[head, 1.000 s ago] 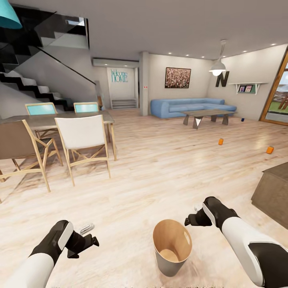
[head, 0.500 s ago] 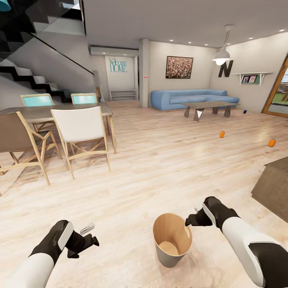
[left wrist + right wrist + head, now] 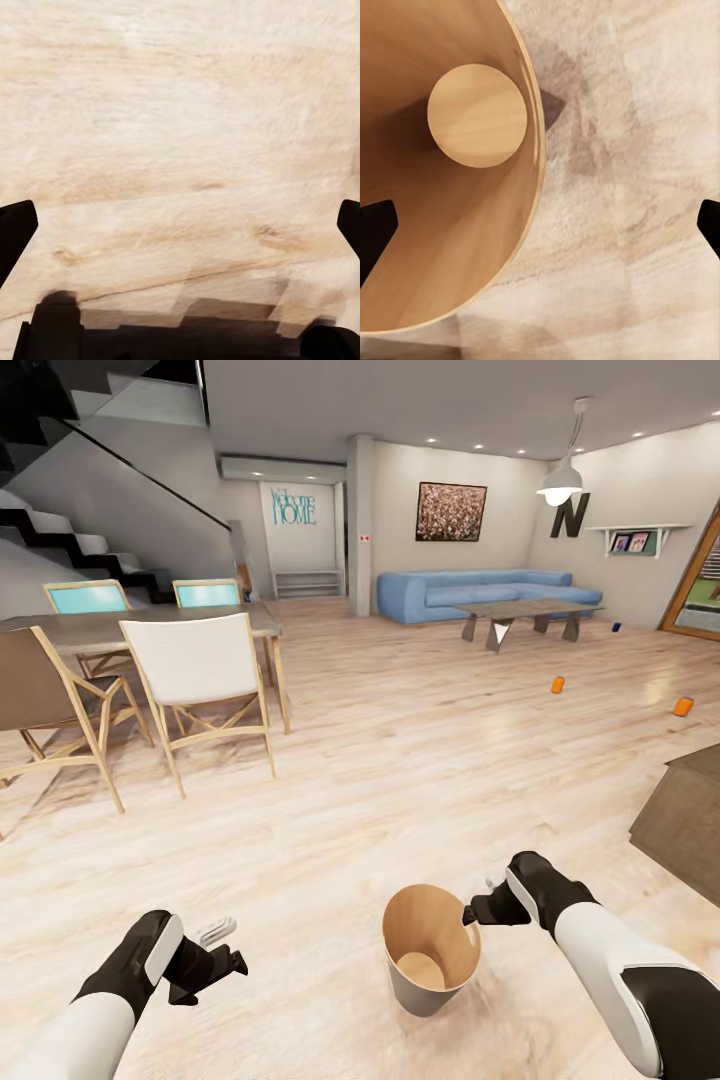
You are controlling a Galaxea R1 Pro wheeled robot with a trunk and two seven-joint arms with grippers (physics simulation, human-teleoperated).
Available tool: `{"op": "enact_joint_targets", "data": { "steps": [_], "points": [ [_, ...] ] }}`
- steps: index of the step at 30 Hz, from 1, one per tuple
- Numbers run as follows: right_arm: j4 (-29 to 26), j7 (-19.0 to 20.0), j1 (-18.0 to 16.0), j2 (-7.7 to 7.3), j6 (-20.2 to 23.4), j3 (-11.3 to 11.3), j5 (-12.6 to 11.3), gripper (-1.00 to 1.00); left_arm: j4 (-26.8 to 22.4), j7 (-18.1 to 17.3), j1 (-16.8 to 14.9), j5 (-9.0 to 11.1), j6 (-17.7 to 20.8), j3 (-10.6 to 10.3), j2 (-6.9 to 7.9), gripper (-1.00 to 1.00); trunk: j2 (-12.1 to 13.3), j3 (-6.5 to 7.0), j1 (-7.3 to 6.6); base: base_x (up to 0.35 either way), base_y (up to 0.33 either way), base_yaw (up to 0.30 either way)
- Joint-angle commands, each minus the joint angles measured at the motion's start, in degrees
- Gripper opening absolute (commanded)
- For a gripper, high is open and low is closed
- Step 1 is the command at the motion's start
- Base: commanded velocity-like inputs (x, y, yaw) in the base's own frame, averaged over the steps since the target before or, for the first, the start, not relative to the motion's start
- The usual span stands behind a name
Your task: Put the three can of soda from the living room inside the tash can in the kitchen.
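Straddling the bin (image 3: 431,950) rim, the spread right end effector (image 3: 478,909) could tip it; left end effector (image 3: 222,958) gapes empty.

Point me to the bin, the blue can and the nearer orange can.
bin (image 3: 398,978): head view, grey outer wall.
blue can (image 3: 617,627): head view, its side.
nearer orange can (image 3: 683,707): head view, its side.

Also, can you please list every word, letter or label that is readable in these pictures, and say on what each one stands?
"HOME": teal lettering on the far white wall; the smaller line above it is too blurred to read.
"N": big dark letter on the right wall.
Soda cans on the floor, two orange and one blue: too small to show any label.
Trash can: no text.
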Motion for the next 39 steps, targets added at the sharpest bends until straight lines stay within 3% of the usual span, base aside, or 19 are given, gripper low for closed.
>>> {"op": "enact_joint_targets", "data": {
  "steps": [1,5,24,33,39],
  "points": [
    [0.0,0.0,0.0,0.01,0.0,0.0,0.0,1.00,0.0,0.0,0.0,0.0,0.0,0.0,0.00,1.00,0.0,0.00,0.00,0.000,0.000,0.000],
    [0.0,0.0,0.0,0.03,0.0,0.0,0.0,1.00,0.0,0.0,0.0,0.0,0.0,0.0,0.00,1.00,0.0,0.00,0.00,0.000,0.000,0.000],
    [0.0,0.0,0.0,0.14,0.0,0.1,0.0,1.00,0.0,0.0,0.0,0.0,0.0,0.0,0.00,1.00,-0.3,-4.21,0.49,0.000,0.000,0.000],
    [0.0,0.0,0.0,0.15,0.0,0.2,0.0,1.00,0.0,0.0,0.0,0.0,0.0,-0.1,0.00,1.00,-0.3,-4.21,0.49,0.000,0.000,0.000],
    [0.0,0.0,0.0,0.14,0.0,0.2,0.0,1.00,-0.1,0.0,0.0,0.0,0.0,-0.1,0.00,1.00,-0.3,-5.54,0.64,0.000,0.000,0.000]
  ]
}}
